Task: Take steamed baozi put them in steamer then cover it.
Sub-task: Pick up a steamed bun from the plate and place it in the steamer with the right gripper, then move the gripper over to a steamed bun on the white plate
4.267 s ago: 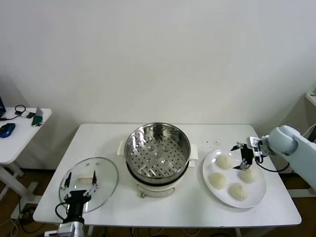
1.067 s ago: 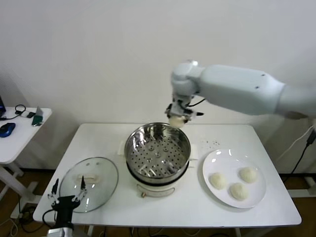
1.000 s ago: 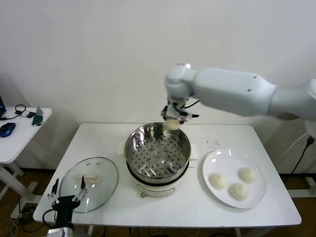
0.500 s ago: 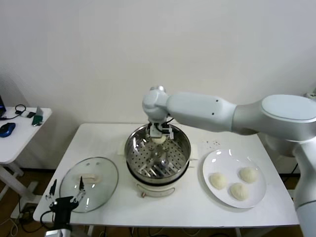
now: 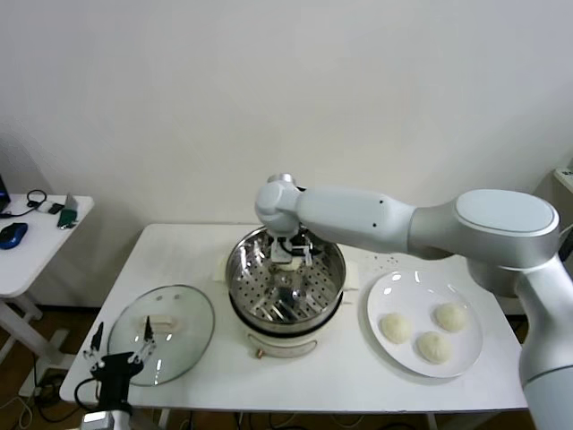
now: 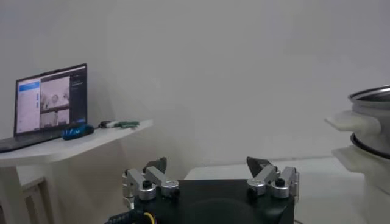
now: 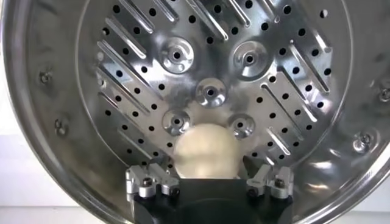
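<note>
The steamer (image 5: 240,273) stands mid-table on its white pot base. My right gripper (image 5: 292,254) reaches down inside it, open around one cream-white baozi (image 5: 284,261). In the right wrist view the baozi (image 7: 206,152) sits between my gripper's (image 7: 207,175) fingers, low over the steamer's perforated floor (image 7: 207,61). Three more baozi (image 5: 394,327) (image 5: 450,316) (image 5: 433,347) lie on the white plate (image 5: 470,358) to the right. The glass cover (image 5: 183,345) lies flat on the table at the front left. My left gripper (image 5: 119,348) is open and empty at the cover's near edge; it also shows in the left wrist view (image 6: 207,165).
A small white side table (image 5: 36,246) with a mouse and small items stands off to the left; the left wrist view shows a laptop (image 6: 49,100) on it. The steamer's side (image 6: 368,131) shows at that view's edge. My right arm (image 5: 403,224) spans above the table's back right.
My right gripper took one baozi from the plate, carried it left over the steamer and has lowered it inside, close to the floor. My left gripper has drawn back slightly from the cover.
</note>
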Controlling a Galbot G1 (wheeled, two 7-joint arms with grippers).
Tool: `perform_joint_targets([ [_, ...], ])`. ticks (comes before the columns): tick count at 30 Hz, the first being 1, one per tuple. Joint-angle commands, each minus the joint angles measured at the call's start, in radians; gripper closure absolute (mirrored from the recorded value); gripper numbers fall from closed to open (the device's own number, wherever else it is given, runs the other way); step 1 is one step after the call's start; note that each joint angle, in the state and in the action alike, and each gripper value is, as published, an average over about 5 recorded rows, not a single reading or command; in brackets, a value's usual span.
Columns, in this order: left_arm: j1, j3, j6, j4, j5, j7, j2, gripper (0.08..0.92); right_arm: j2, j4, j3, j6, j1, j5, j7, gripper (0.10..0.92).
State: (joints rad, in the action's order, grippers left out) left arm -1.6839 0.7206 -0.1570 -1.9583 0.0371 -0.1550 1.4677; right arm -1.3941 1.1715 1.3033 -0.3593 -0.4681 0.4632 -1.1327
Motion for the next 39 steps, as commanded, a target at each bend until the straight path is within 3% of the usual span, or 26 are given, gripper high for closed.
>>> perform_joint_targets([
  [1,-0.001,0.000,0.003,-0.005,0.005,0.000,0.002,0.177,0.000,0.000,-0.004,0.002,0.005,0.002,-0.002,0.203],
  [10,-0.007,-0.006,0.003,-0.010,0.000,-0.003,0.002,0.177,0.118,0.099,0.011,0.030,-0.180,-0.181,-0.021,0.203],
  [17,-0.005,-0.015,0.006,-0.015,-0.006,-0.004,0.001,0.177,0.274,0.084,0.136,0.149,-0.356,-0.724,-0.014,0.203],
  [24,-0.006,-0.026,0.007,-0.019,0.001,-0.016,0.005,0.177,0.489,0.212,0.364,0.495,-0.476,-1.035,0.194,0.203],
  [29,-0.011,-0.030,0.007,-0.021,-0.001,-0.016,0.005,0.177,0.624,0.269,0.415,0.673,-0.468,-1.035,0.256,0.203],
  [39,-0.029,-0.025,0.023,-0.029,-0.002,-0.013,0.003,0.177,0.783,0.291,0.406,0.732,-0.297,-0.965,0.266,0.203],
])
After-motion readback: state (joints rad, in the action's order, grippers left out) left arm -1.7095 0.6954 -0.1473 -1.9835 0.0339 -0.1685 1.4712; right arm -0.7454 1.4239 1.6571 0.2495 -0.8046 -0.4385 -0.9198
